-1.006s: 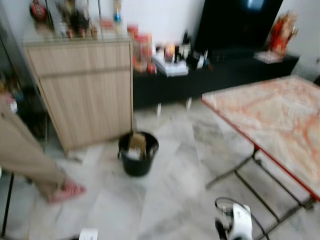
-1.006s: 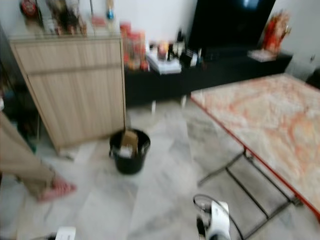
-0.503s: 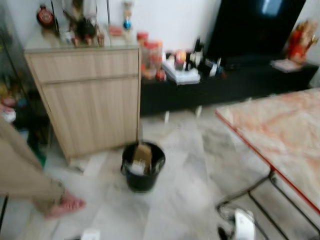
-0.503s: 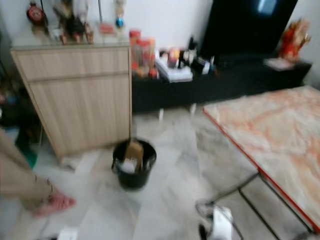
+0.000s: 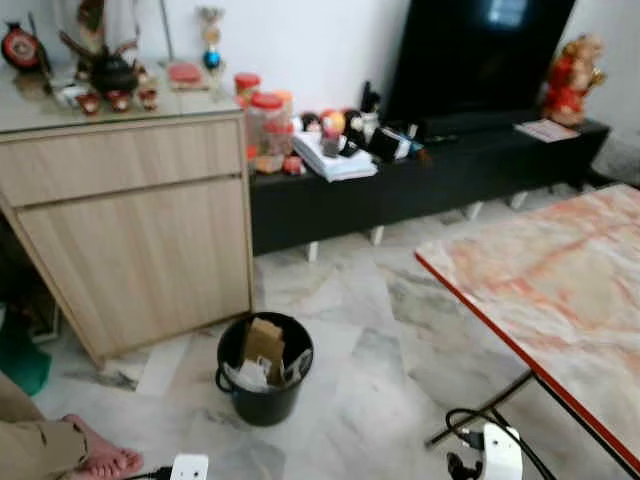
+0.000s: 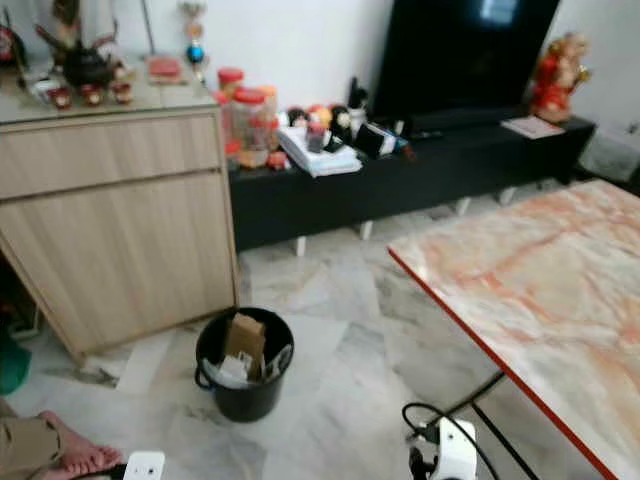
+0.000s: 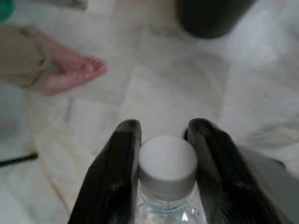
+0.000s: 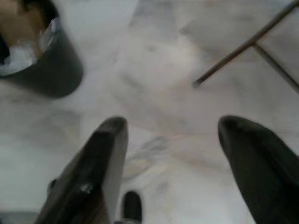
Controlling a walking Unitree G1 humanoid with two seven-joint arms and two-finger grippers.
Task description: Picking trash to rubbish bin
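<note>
Bottle (image 7: 167, 182) clamped between left pincer (image 7: 164, 140) fingers.

1. The left gripper (image 7: 164, 140) points down over pale grey marble floor tiles (image 7: 163, 88), its two long black fingers (image 7: 114, 172) standing either side of a bottle neck.
2. Clamped between those fingers is a clear plastic bottle with a white ribbed screw cap (image 7: 167, 164); both fingers touch the cap's sides.
3. Beyond the fingertips, at the frame's edge, sits the rounded dark wall of a black bin (image 7: 212, 16), well apart from the bottle.
4. A person's bare foot (image 7: 70, 74) rests on the tiles, with a beige trouser leg (image 7: 18, 56) above the ankle.
5. A thin black rod or cable (image 7: 18, 159) lies on the floor near the foot.
</note>
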